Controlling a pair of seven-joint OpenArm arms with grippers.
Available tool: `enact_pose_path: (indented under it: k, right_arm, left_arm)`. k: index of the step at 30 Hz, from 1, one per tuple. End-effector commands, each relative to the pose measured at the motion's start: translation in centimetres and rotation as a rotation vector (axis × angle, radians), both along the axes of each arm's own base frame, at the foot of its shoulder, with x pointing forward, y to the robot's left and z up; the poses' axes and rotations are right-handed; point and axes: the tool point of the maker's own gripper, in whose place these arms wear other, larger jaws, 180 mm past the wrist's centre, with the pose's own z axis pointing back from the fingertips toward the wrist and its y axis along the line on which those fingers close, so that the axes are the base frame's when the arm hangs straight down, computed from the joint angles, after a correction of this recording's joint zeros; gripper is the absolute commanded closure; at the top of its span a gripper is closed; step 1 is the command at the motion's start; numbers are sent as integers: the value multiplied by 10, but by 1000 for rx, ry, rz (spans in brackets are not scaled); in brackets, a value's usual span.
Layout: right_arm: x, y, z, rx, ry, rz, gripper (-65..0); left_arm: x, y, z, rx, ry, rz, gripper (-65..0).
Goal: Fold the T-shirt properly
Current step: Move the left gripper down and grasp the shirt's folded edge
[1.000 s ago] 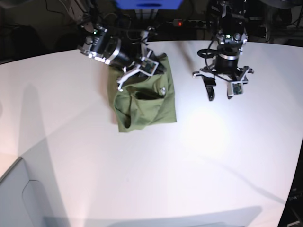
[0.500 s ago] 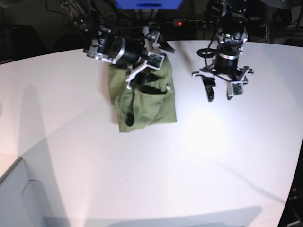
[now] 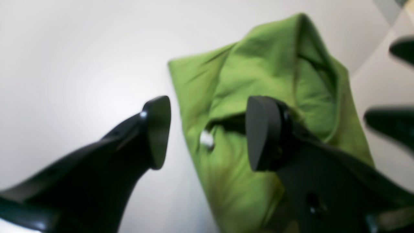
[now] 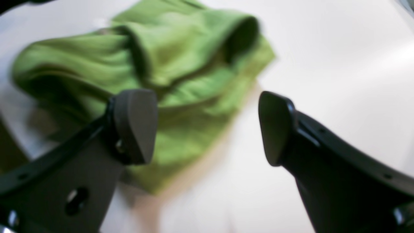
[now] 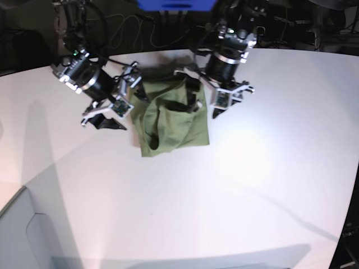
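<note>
The olive-green T-shirt (image 5: 179,129) lies crumpled and partly folded on the white table (image 5: 252,185), with a dark open fold near its middle. My left gripper (image 5: 203,98) hovers at the shirt's upper right edge. In the left wrist view the left gripper (image 3: 207,134) is open, one finger over the T-shirt (image 3: 275,64) and the other over bare table. My right gripper (image 5: 120,106) stands just left of the shirt. In the right wrist view the right gripper (image 4: 207,127) is open and empty, with the T-shirt (image 4: 181,42) beyond it.
Dark cables (image 5: 120,25) and equipment crowd the far table edge, beside a blue block (image 5: 176,4). A grey surface (image 5: 22,235) meets the table at the lower left. The table's curved front edge (image 5: 336,235) drops off at the right.
My right gripper opened, let go of the shirt and drew back to its left. My left arm swung in from the bare table to the shirt's upper right edge.
</note>
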Motion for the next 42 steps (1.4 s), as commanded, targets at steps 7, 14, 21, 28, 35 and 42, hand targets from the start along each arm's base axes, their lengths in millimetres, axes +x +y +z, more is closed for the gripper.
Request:
enact_pose_path:
  k: [7, 14, 21, 28, 35, 42]
  right_arm:
    - [5, -12, 11, 8, -37, -21, -467]
    - [-2, -16, 5, 2, -14, -33, -467]
    - [-4, -18, 4, 1, -7, -37, -467]
    - [-4, -18, 3, 0, -6, -38, -467]
    - [-4, -18, 3, -2, -5, -37, -467]
    - [-4, -19, 1, -1, 0, -38, -467]
  left_arm:
    - [-3, -37, -19, 220, -75, -162, -357]
    - [7, -47, -22, 302, -127, -213, -357]
    - [21, -42, -35, 343, -119, -211, -357]
    - [34, -51, -28, 319, -139, -193, -342]
    - [42, -40, -23, 330, -154, -165, -103]
    - [56, 10, -6, 347, -171, -19, -77]
